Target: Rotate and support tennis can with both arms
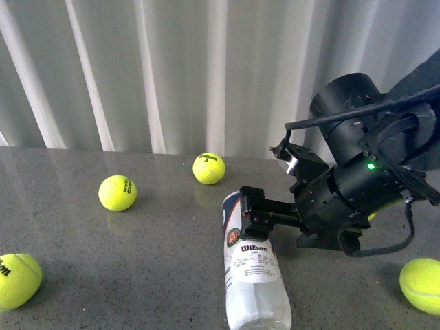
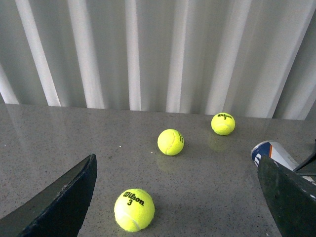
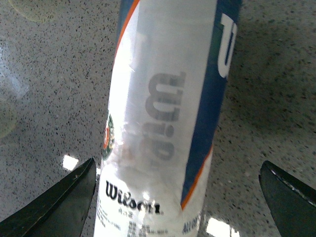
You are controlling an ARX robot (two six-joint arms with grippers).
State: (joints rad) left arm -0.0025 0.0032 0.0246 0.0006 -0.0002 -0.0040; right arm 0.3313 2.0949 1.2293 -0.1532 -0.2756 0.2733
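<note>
My right gripper (image 1: 249, 210) stands wide astride the lying tennis can (image 1: 253, 275), my left gripper (image 2: 180, 200) wide too, both empty; closing off-centre could roll it away.

A shiny grey speckled table top (image 1: 137, 268) lies under the right pincer (image 1: 251, 210). White folded curtains (image 1: 172, 69) hang behind it.
</note>
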